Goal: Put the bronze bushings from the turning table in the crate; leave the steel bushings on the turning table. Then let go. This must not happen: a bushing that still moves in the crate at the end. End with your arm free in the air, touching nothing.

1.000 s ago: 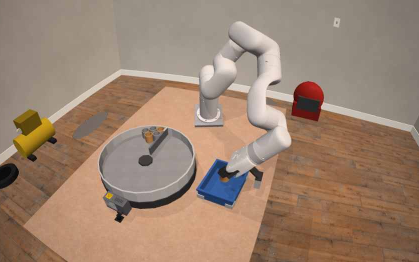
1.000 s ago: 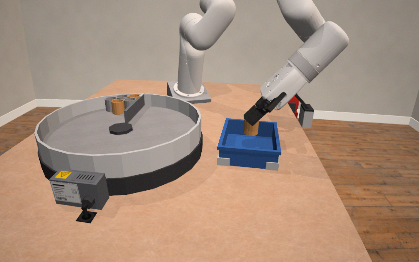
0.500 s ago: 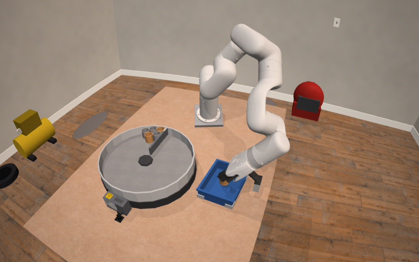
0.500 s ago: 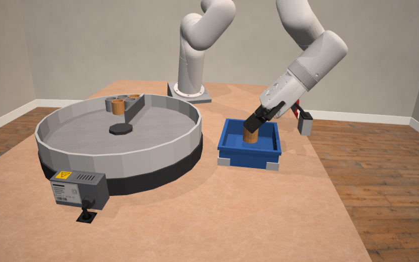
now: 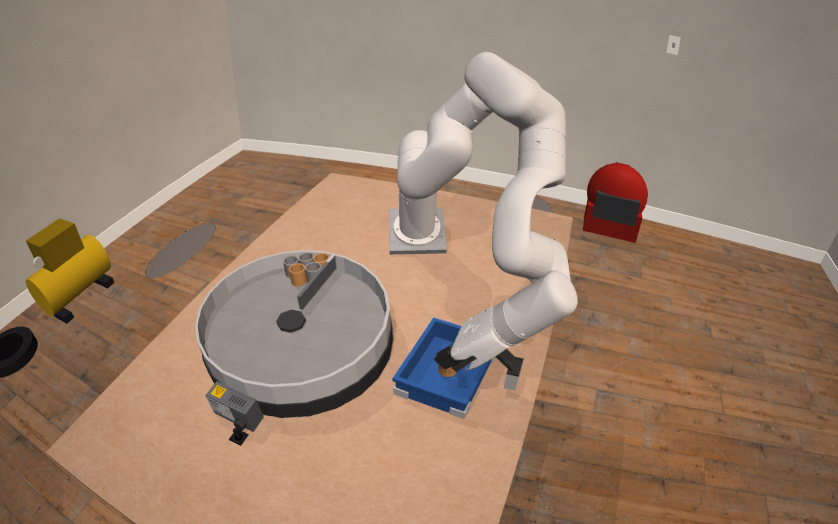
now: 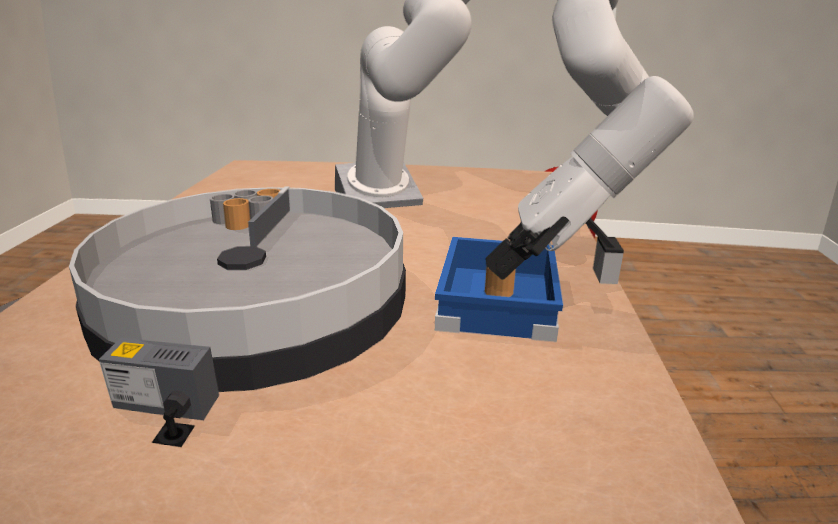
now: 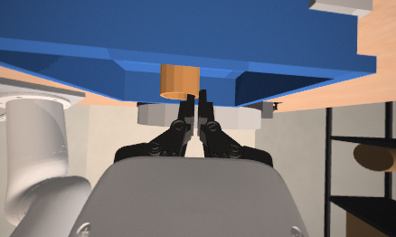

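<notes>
- Gripper (image 6: 517, 251) nearly shut, pinching wall of bronze bushing (image 6: 499, 282).
- Bushing upright, axis vertical, low inside crate (image 6: 498, 316), right of turning table (image 6: 240, 312); release next.

Gripper (image 6: 504, 262) sits low inside the open blue rectangular crate (image 6: 497, 313), pinched on the wall of an upright bronze tube bushing (image 6: 499, 284). Crate walls close it in on every side, so the open way is upward.

The crate stands by the right edge of the tan desk (image 6: 409, 423). A narrow lane of desk separates it from the round grey turning table with raised rim (image 6: 240, 325).

Inside the rim, a grey divider bar (image 6: 270, 218) runs from the black octagonal hub (image 6: 241, 257) to the far wall. Grey steel tube bushings (image 6: 220, 203) and bronze ones crowd together, touching, against its left face.

A grey control box (image 6: 159, 380) juts out on the side toward the front edge.

The grey square arm base plate (image 6: 411, 197) stands at the far edge.
</notes>
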